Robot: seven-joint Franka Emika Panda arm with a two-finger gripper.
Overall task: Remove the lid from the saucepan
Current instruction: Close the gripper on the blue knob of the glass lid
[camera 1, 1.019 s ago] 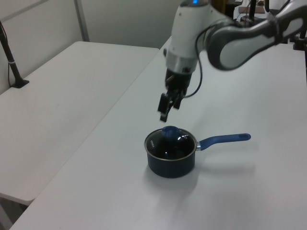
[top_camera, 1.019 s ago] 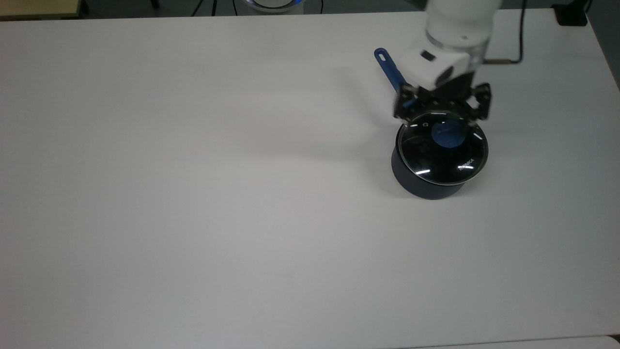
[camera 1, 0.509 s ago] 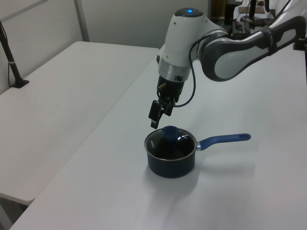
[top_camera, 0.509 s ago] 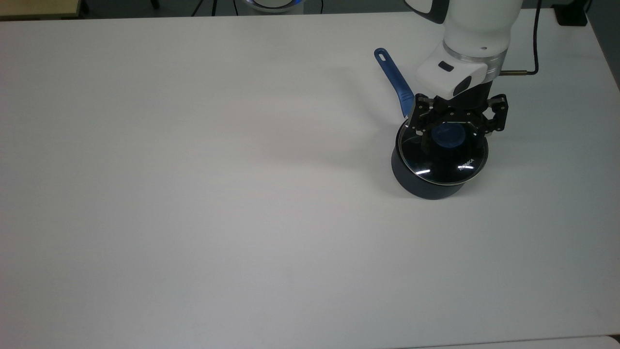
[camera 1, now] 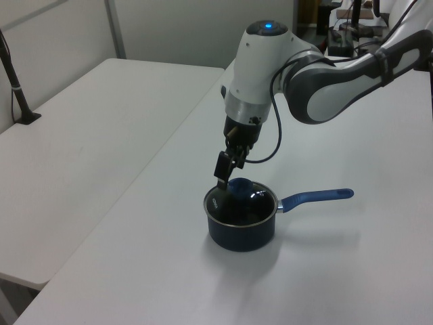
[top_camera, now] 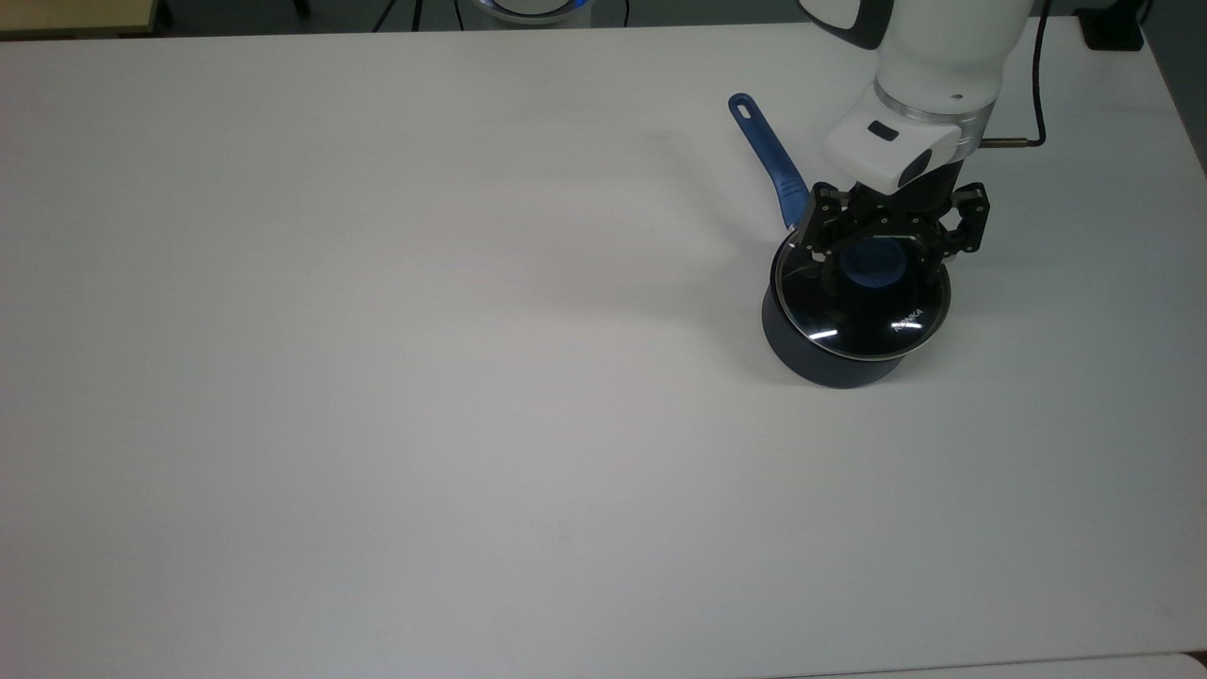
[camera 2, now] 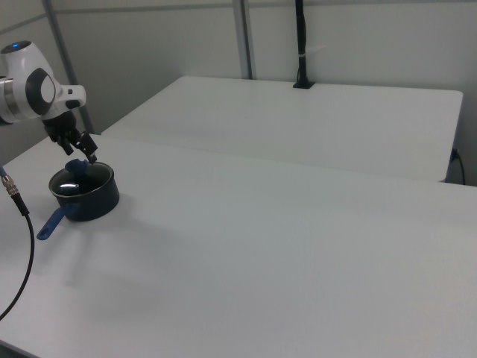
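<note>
The dark navy saucepan (top_camera: 830, 363) stands on the white table (top_camera: 377, 377), its long blue handle (top_camera: 766, 156) pointing to the top view's upper left. The glass lid (top_camera: 853, 316) sits on the saucepan, with its blue knob (top_camera: 872, 265) in the middle. My gripper (top_camera: 884, 249) hangs just above the lid, open, with one finger on each side of the knob. In the left view the gripper (camera 1: 227, 178) is at the knob (camera 1: 239, 185), over the saucepan (camera 1: 241, 233). The right view has the gripper (camera 2: 80, 154) above the lid (camera 2: 74, 181).
A thin black cable (top_camera: 1035, 85) runs from the arm across the table's far right corner in the top view. A second white table (camera 1: 101, 128) lies beyond a narrow gap at the left view's left, with a black post (camera 1: 17, 88) clamped to it.
The gripper has come down and moved over the lid, from above the handle's root to straddling the knob. Saucepan and lid have not moved.
</note>
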